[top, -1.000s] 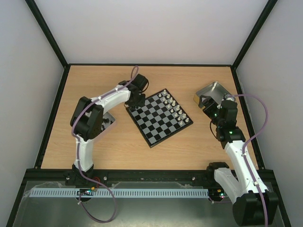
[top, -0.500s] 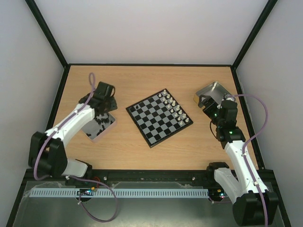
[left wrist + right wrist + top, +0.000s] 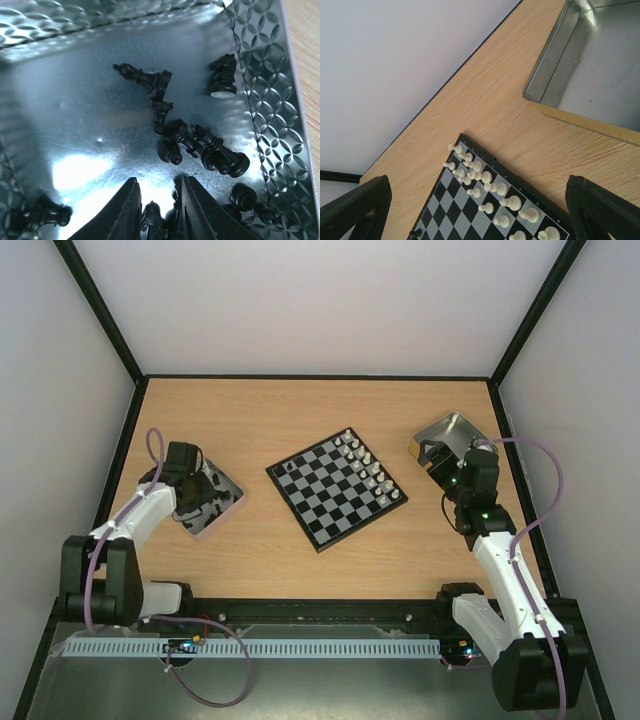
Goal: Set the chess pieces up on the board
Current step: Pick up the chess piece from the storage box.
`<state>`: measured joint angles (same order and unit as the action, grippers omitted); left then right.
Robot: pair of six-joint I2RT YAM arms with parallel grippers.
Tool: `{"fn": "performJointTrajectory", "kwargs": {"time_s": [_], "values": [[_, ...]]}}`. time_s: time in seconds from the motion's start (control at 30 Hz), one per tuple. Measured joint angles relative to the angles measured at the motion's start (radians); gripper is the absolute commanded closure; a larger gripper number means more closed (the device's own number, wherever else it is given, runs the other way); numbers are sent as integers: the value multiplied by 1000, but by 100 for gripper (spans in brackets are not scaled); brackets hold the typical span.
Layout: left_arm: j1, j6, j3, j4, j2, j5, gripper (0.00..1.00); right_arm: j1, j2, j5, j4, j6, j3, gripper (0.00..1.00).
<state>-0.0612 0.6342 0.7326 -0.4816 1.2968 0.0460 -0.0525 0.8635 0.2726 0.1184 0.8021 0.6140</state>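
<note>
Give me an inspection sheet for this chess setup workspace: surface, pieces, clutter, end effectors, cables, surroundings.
Surface: wooden table, no spills seen.
Job's things: board mid-table; white pieces in two rows along one edge; one black piece on a corner square; other black pieces lying loose in the left tin.
Clutter: right tin, no pieces in the visible part.
End effectors: left end effector open, low over the black pieces; right end effector open wide, holding nothing.
Cables: purple cable on each arm, off the board.
Surroundings: white walls, black frame.
</note>
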Motion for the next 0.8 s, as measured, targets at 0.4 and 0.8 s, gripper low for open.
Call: {"fn": "performJointTrajectory", "kwargs": {"time_s": [0.4, 0.8], "values": [[5, -20, 0, 50, 99, -48, 72, 0, 0, 0, -1, 11, 0, 6], [6, 6, 0, 106, 163, -35, 82, 0, 8, 0, -1, 10, 0, 6]]}}
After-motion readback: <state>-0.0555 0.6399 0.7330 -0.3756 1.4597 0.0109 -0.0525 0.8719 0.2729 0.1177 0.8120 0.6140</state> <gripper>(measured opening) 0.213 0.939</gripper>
